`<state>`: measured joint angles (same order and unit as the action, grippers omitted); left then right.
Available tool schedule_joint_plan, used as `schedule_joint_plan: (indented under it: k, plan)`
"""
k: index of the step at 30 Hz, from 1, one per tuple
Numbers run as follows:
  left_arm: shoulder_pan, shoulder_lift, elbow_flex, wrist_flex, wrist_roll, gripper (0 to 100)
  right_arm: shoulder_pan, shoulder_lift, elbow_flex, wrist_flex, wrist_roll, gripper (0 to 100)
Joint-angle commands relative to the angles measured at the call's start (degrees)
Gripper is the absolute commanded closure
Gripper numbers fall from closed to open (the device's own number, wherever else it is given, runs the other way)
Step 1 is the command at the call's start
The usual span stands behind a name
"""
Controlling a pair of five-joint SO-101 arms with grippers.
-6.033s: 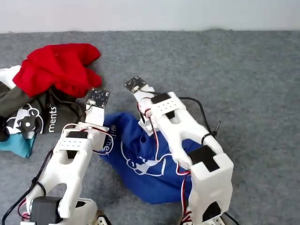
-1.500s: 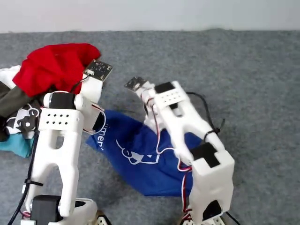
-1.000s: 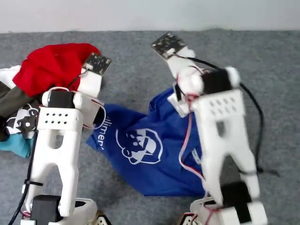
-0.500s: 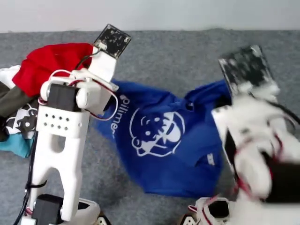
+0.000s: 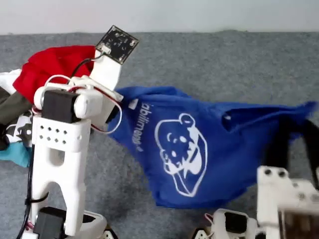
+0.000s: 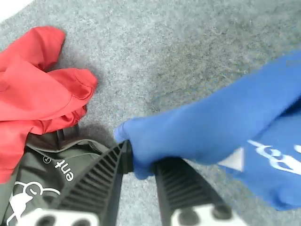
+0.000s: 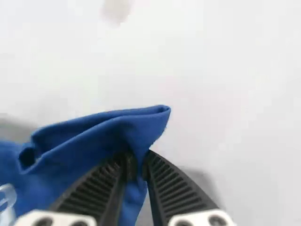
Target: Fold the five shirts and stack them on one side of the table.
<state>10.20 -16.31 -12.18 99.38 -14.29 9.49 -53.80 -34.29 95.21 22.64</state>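
Grey table (image 5: 209, 64) under the blue shirt (image 5: 199, 149); my left gripper (image 6: 140, 165) and right gripper (image 7: 136, 165) both pinch it, red shirt (image 6: 33, 99) nearby.

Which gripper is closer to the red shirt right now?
Left. The left gripper pinches the blue shirt right beside the red shirt; the right gripper holds its opposite end, farther away.

Left arm (image 5: 56, 149): white printed links, black servos, grid of small holes on one panel, red, black and white cables looped at joints, dark square circuit board (image 5: 117, 44) at wrist. Right arm (image 5: 285, 198): white blocky shell. Left end effector (image 6: 141, 157) and right end effector (image 7: 137, 160): black ribbed fingers (image 6: 106, 174), white bases with screw holes.
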Motion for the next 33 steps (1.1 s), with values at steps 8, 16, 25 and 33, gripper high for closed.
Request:
schedule_joint_plan:
  k: [8,16,25,33]
  plan:
    - [5.10,-21.01,-1.71,1.23,-0.35,98,7.96,3.47,-9.93,-0.40,-0.70,98.9]
    - [9.67,-26.20,-1.45,1.05,-0.35,98,8.04,3.74,-15.91,-0.40,-0.70,98.9]
    - [9.23,-26.20,12.97,-1.32,-0.70,98,7.78,7.08,-9.67,7.16,-0.70,98.9]
    - [4.92,-26.20,36.44,-22.77,-0.79,98,-0.75,19.38,13.54,-2.86,-0.88,98.8]
